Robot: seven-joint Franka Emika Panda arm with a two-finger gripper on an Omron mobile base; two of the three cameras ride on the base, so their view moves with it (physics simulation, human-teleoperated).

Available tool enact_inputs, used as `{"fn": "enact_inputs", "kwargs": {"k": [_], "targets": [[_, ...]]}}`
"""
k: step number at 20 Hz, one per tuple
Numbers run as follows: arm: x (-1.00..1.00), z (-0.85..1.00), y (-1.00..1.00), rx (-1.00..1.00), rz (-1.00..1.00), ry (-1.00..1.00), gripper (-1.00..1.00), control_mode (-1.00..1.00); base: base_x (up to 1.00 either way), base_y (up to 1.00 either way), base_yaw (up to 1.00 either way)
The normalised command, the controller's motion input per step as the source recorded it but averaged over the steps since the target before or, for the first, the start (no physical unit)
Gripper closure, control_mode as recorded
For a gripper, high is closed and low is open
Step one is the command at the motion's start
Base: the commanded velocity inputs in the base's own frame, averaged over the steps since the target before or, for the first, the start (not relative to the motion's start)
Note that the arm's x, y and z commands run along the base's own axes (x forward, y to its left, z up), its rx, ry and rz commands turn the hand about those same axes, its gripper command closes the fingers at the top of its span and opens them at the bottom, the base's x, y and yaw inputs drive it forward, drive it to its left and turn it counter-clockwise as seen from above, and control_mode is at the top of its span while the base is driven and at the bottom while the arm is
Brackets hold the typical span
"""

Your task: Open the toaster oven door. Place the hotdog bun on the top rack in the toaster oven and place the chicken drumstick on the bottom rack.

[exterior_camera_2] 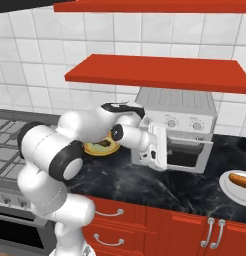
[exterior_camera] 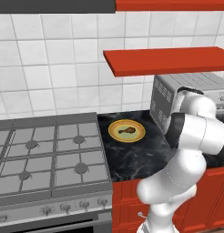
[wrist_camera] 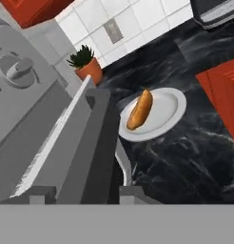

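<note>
The silver-grey toaster oven [exterior_camera_2: 176, 107] stands on the black counter, and its door [exterior_camera_2: 191, 150] hangs partly open. My gripper [exterior_camera_2: 159, 149] is at the door's left edge. In the hand view the door [wrist_camera: 76, 143] runs between my fingertips [wrist_camera: 133, 193], and the gripper [wrist_camera: 88, 193] is open astride it, with a gap on the right side. The hotdog bun [wrist_camera: 140, 109] lies on a white plate [wrist_camera: 169, 112] to the right of the oven; the bun [exterior_camera_2: 241, 180] is also at the right edge of the right base view. The chicken drumstick [exterior_camera: 127, 131] rests on a yellow plate [exterior_camera: 114, 132] left of the oven. The racks are hidden.
A gas stove [exterior_camera: 45, 154] fills the counter's left. A red shelf [exterior_camera_2: 155, 72] hangs just above the oven. A potted plant [wrist_camera: 85, 64] stands by the tiled wall behind the white plate. Red drawers [exterior_camera_2: 195, 227] run below the counter.
</note>
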Motion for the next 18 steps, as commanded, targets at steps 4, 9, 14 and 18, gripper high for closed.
{"fn": "enact_inputs", "kwargs": {"k": [4, 9, 14, 18], "targets": [[-0.82, -1.00, 0.26, 0.19, 0.00, 0.57, 1.00, -1.00, 0.00, 0.00, 0.00], [-0.70, -0.75, 0.18, 0.22, 0.00, 0.52, 1.00, -1.00, 0.00, 0.00, 0.00], [-0.61, 0.39, 0.01, 0.11, 0.00, 0.37, 1.00, -1.00, 0.00, 0.00, 0.00], [-0.56, 1.00, 0.10, 0.00, 0.00, 0.31, 1.00, -1.00, 0.00, 0.00, 0.00]]}}
